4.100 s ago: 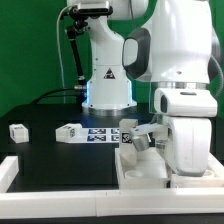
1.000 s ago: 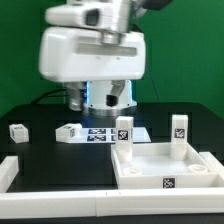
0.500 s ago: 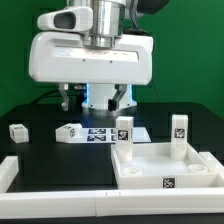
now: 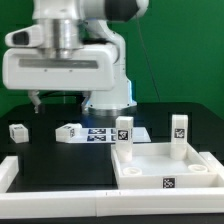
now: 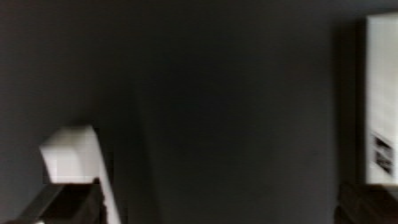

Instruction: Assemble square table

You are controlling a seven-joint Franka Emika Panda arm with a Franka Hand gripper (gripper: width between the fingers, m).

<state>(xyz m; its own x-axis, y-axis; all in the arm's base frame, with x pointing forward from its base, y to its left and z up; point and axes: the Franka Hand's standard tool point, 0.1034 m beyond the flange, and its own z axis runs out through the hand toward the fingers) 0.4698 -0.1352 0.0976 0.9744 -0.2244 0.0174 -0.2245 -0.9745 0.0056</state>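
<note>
Square table slab lies rim up on the black tabletop, at the exterior view's right, near the front border bar. One upright leg stands at its rear corner and a second upright leg at the other rear corner. A loose leg lies just beside the marker board. Another loose leg lies well off to the exterior view's left. Gripper hangs above the two loose legs, jaws spread, grasping nothing. I find the wrist view too blurred to name its white shapes.
</note>
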